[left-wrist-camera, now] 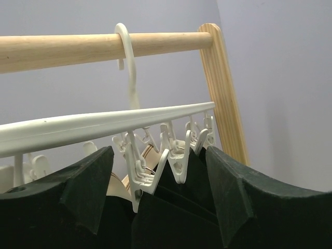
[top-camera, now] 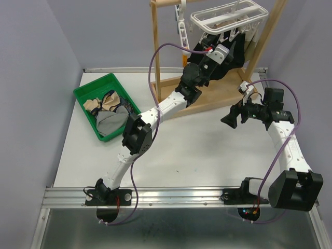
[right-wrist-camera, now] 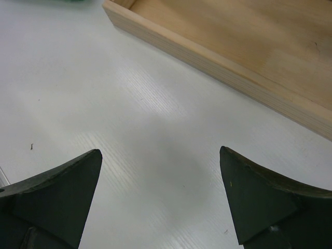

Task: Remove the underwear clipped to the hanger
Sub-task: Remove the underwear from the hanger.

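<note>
Pale lavender walls close in the back and both sides of a white desk. A wooden rack stands at the desk's far edge, its round rod crossing high against the wall. An aluminium rail runs along the near edge, with dark floor below it. Even, soft light leaves a faint sheen on the desk.

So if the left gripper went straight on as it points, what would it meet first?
Likely the white clips and the black underwear hanging from them, framed by the open left gripper; depth is unclear.
</note>
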You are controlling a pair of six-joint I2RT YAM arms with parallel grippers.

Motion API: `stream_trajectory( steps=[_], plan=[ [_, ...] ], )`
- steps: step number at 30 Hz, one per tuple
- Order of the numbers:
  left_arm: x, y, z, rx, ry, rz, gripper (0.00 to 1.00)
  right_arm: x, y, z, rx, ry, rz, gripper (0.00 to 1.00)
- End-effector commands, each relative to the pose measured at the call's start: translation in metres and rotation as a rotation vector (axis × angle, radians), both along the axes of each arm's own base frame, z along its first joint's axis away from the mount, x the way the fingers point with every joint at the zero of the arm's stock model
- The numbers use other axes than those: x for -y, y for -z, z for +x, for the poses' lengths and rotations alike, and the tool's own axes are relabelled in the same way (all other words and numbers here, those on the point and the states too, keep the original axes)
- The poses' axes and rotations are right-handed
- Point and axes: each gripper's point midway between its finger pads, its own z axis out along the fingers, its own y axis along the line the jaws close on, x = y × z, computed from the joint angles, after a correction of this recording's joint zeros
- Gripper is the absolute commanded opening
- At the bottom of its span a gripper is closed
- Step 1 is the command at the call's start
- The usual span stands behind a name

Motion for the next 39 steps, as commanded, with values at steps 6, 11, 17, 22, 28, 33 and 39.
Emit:
stream_trajectory(
  steps=[6, 11, 17, 22, 28, 33, 39],
  plan=[
    [-0.026, -0.050, -0.015, 0.116, -0.016, -0.083, 0.73, -0.002, -0.014, 0.004, 0.079, -0.012, -0.017, 1.00],
    [-0.031, -0.054, -0.014, 0.116, -0.038, -0.105, 0.31, -0.002, -0.014, 0.004, 0.080, -0.012, -0.017, 1.00],
    [-0.031, -0.058, -0.017, 0.123, -0.026, -0.099, 0.18, -0.003, -0.015, 0.004, 0.081, -0.015, -0.016, 1.00],
    [-0.031, -0.062, -0.026, 0.124, -0.004, -0.102, 0.29, -0.003, -0.014, 0.003, 0.083, -0.018, -0.017, 1.00],
    [-0.027, -0.057, -0.053, 0.105, 0.053, -0.048, 0.71, -0.002, -0.014, 0.001, 0.108, -0.020, -0.044, 1.00],
    [-0.027, -0.049, -0.084, 0.068, 0.140, 0.028, 0.88, 0.001, -0.012, 0.000, 0.120, -0.011, -0.071, 1.00],
    [-0.043, -0.021, -0.116, -0.032, 0.215, 0.120, 0.99, 0.004, -0.007, 0.003, 0.120, -0.003, -0.095, 1.00]
  ],
)
